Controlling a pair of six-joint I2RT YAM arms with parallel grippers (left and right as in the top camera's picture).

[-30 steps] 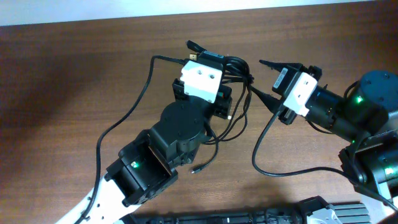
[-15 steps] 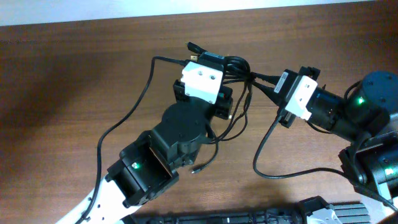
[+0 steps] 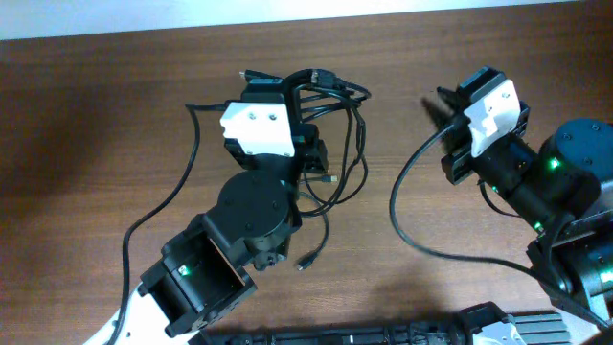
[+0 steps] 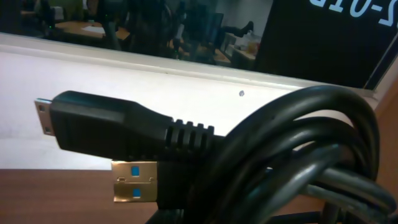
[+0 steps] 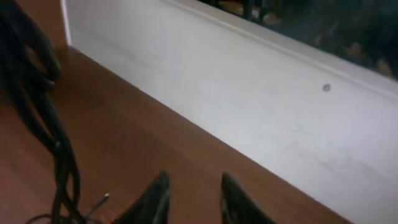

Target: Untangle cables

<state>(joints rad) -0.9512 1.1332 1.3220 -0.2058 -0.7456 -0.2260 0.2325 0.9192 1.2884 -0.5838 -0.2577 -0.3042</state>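
Observation:
The cables form a bundle of black loops [image 3: 330,96] at the back of the table. My left gripper [image 3: 275,93] is shut on this bundle. In the left wrist view the bundle [image 4: 298,162] fills the lower right, with a black plug [image 4: 99,124] and a gold USB plug [image 4: 134,180] sticking out left; the jaws are hidden. My right wrist cable [image 3: 397,216] curves apart from the bundle, under my right gripper [image 3: 441,103]. My right gripper [image 5: 193,186] is open and empty over bare wood, with cables [image 5: 37,93] at its left.
My left wrist cable trails from the gripper to the front left. A small plug end [image 3: 305,261] lies by the left arm. A white wall [image 3: 287,14] borders the table's far edge. Dark equipment [image 3: 383,335] sits at the front edge.
My left gripper moved left with the bundle. My right gripper moved right and back, away from the bundle, and now holds nothing. No cable yet lies apart from the bundle.

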